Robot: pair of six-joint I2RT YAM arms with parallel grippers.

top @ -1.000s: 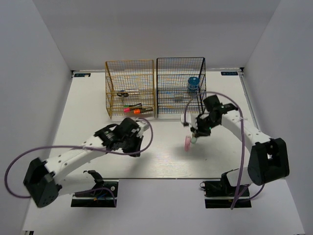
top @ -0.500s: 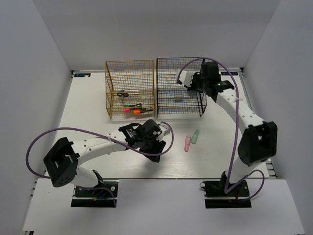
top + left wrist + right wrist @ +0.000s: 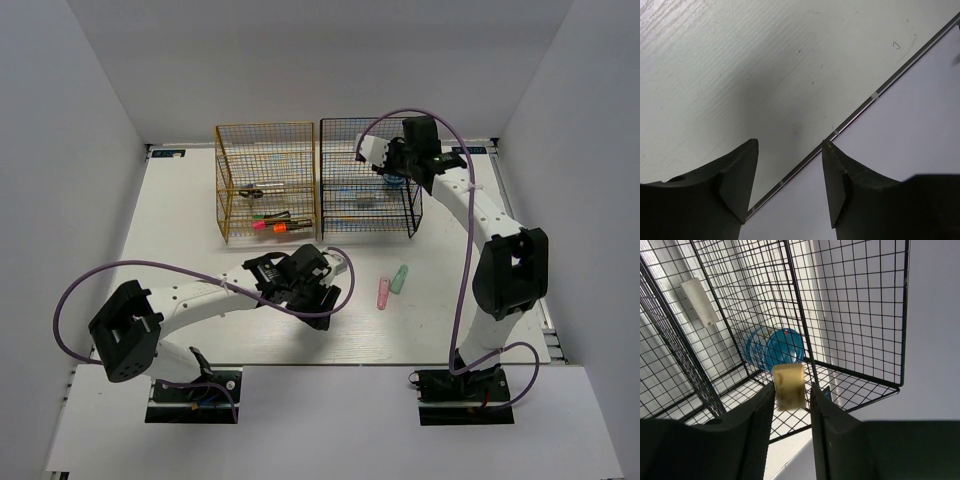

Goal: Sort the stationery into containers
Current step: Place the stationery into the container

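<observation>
My right gripper (image 3: 392,165) hangs over the top of the black rack (image 3: 368,215). In the right wrist view its jaws (image 3: 792,385) stand open. A small pale yellow block (image 3: 788,386) sits blurred between them, with a gap to the right finger. The round blue jar (image 3: 772,347) lies in the black rack (image 3: 855,310) below. My left gripper (image 3: 325,295) is low over the table's middle, open and empty (image 3: 790,143). A pink stick (image 3: 384,292) and a green stick (image 3: 399,279) lie on the table to its right. The gold rack (image 3: 265,150) holds highlighters (image 3: 270,223) and scissors (image 3: 258,188).
The two racks stand side by side at the back of the white table (image 3: 180,230). The table's front edge (image 3: 855,116) runs just under my left fingers. Through the black mesh a pale oblong thing (image 3: 700,302) shows.
My right arm has gone from the table beside the pink stick up to the top of the black rack, and its jaws have widened. My left arm moved right and opened.
</observation>
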